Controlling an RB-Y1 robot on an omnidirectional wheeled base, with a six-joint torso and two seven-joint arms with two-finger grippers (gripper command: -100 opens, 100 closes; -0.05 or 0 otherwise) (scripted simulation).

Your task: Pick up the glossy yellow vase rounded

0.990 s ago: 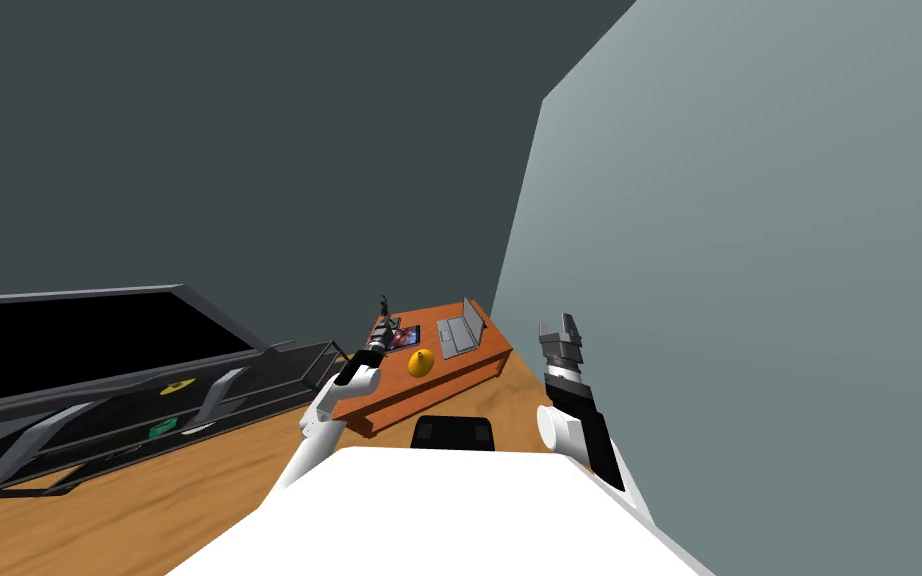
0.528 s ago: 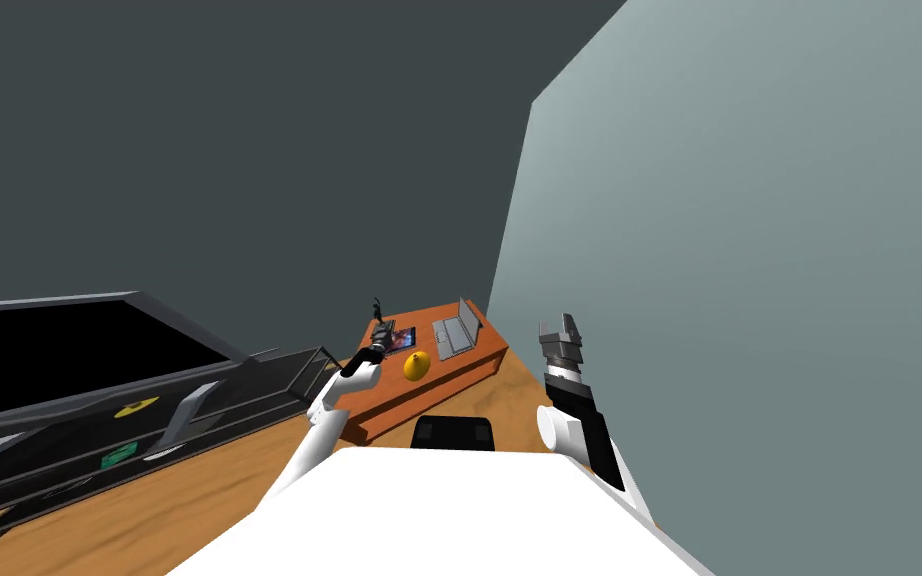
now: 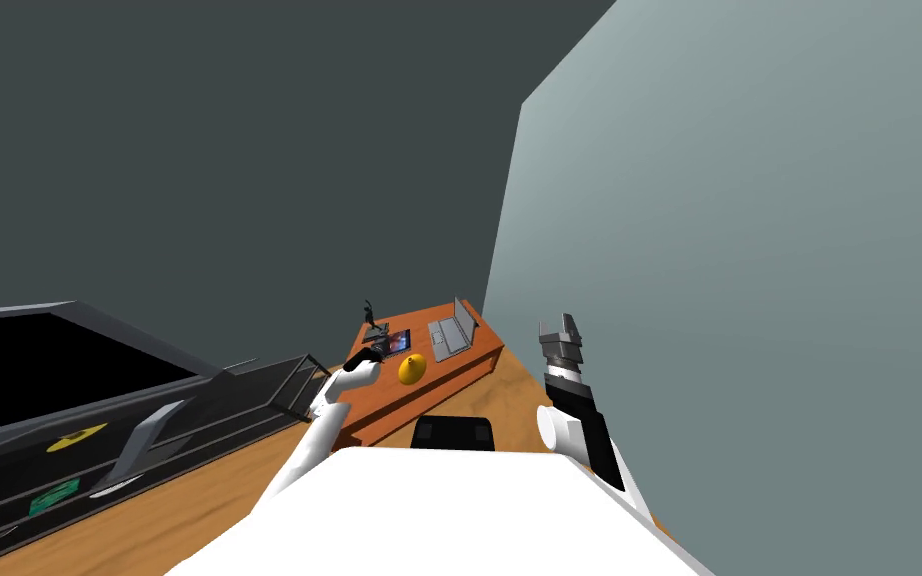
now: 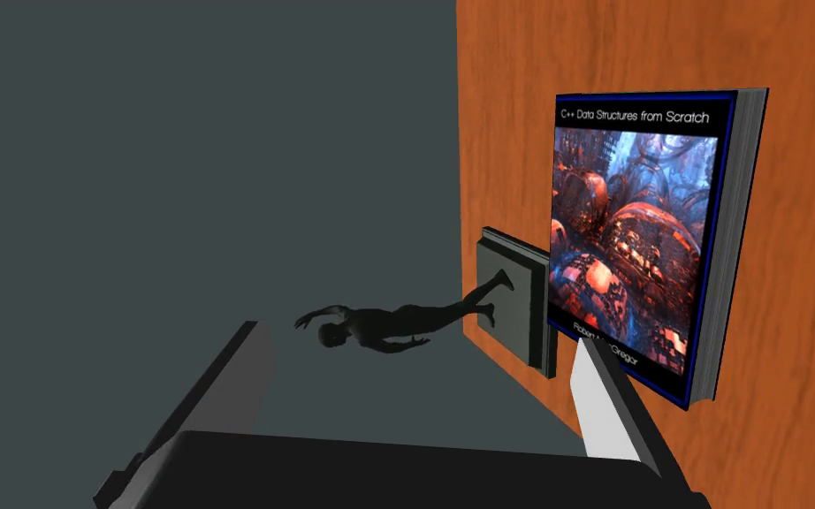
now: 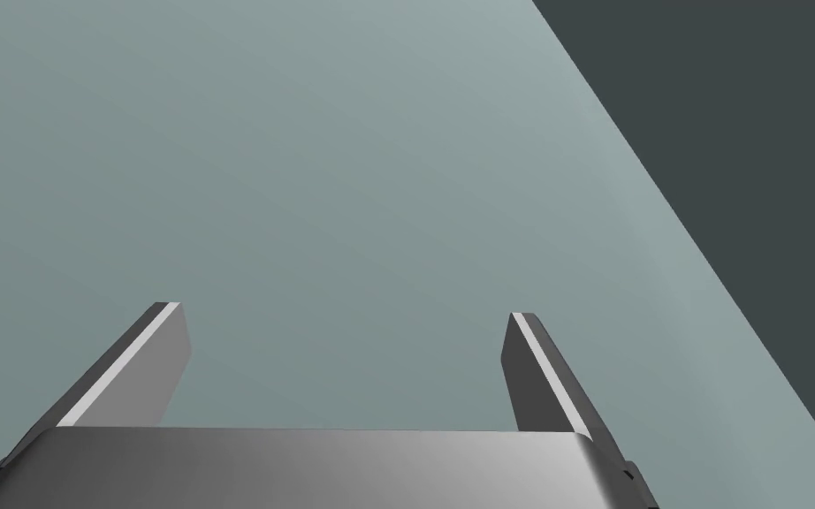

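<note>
The rounded yellow vase [image 3: 410,369] stands on a low orange-brown table [image 3: 469,362], near its front edge. My left gripper [image 3: 370,353] hovers over the table's left end, a little to the left of the vase. In the left wrist view that gripper [image 4: 423,358] is open with nothing between its fingers. It looks past a book with a blue and red cover [image 4: 636,247] and a small dark dancer figurine [image 4: 397,320] on a grey base. My right gripper [image 3: 560,333] is raised beside the right wall and stands open and empty [image 5: 344,318].
An open grey laptop [image 3: 452,333] sits at the table's far right end. A long dark TV unit [image 3: 149,420] runs along the left over the wooden floor. The black shape just before the table is part of my own body. A pale wall closes the right side.
The whole head picture has slid left, so I have turned a little to the right. My left hand has dropped slightly towards the table's left end. The right arm keeps its pose.
</note>
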